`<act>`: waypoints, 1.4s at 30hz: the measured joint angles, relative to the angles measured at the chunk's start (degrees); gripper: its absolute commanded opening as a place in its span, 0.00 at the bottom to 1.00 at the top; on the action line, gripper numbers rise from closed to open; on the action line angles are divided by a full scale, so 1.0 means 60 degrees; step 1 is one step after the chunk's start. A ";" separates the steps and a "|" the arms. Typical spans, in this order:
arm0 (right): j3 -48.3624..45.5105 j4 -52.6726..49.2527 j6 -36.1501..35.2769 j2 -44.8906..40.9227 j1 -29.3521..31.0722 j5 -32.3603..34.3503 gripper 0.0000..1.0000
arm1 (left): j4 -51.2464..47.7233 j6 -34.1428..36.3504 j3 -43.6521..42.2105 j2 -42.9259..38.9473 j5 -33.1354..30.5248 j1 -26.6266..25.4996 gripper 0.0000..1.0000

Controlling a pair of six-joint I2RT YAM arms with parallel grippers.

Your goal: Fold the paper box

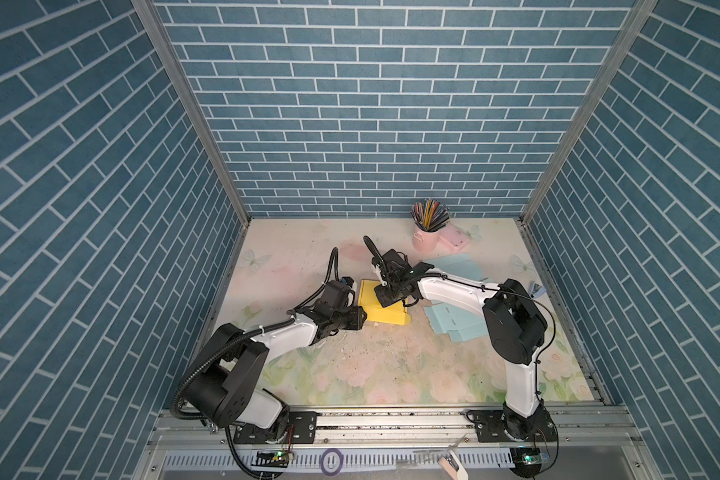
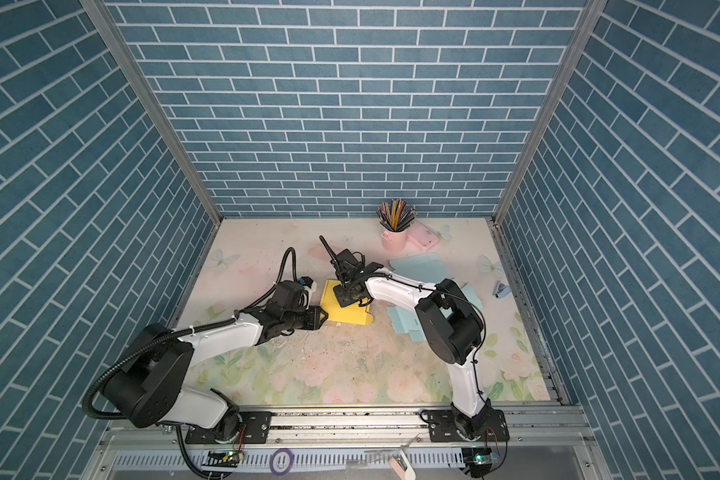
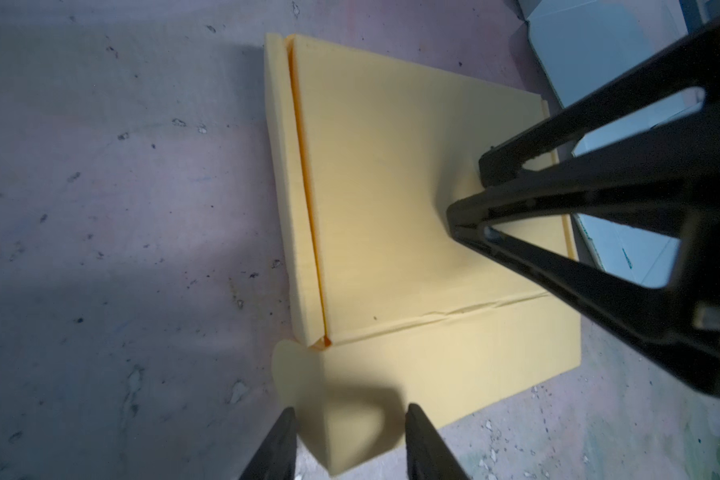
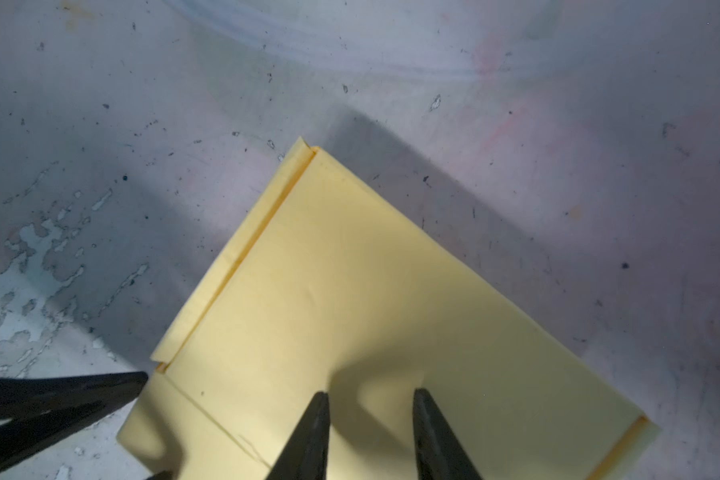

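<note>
At mid-table, the yellow paper box point(image 1: 385, 316) was pressed down by the right gripper point(image 4: 371, 432), jaws narrowly parted, while its corner tab point(image 3: 341, 399) was straddled by the left gripper point(image 3: 348, 440), jaws partway apart, a pinch undeterminable, so the tab could be torn if pulled askew.

Shows a yellow paper box point(image 2: 347, 312) on the table point(image 2: 350, 365), with the right tool point(image 2: 347, 297) down on its top. Puts the left tool point(image 2: 321, 318) at its near left corner (contact unclear).
</note>
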 measured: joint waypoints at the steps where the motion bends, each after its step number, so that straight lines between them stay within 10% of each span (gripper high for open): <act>1: 0.0000 0.0025 0.0000 0.0000 0.0000 -0.0004 0.35 | 0.0000 -0.0015 0.0000 0.0000 0.0047 0.0004 0.44; 42: -0.0546 0.1158 0.0109 -0.0076 0.0084 0.0186 0.35 | 0.1202 -0.1045 -0.0386 0.0375 0.0189 -0.0189 0.31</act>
